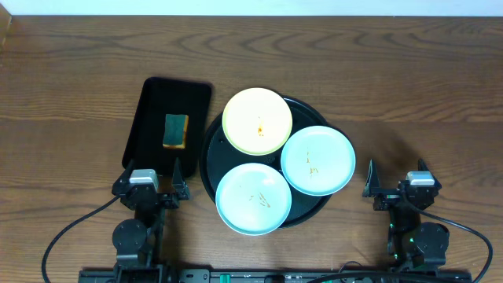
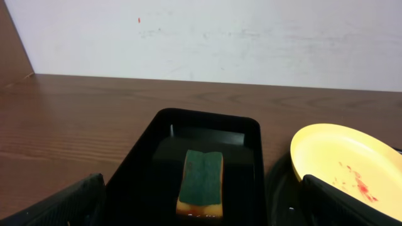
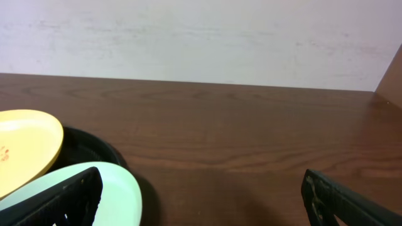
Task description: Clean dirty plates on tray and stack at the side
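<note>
As overhead shows, left gripper (image 1: 152,174) and right gripper (image 1: 397,177) gape, empty.
On the round tray (image 1: 211,157) crowd yellow plate (image 1: 257,120), right mint plate (image 1: 317,160) and near mint plate (image 1: 253,198); left wrist: sponge (image 2: 202,182) lies in rectangular tray (image 2: 245,157); right wrist: bare tabletop (image 3: 251,144) beside plates.

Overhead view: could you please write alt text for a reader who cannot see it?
A round black tray carries three smeared plates: a pale yellow plate at the back, a mint-blue plate at right, a second mint-blue plate in front. To its left a rectangular black tray holds a sponge; the left gripper and right gripper stand open and empty.
</note>
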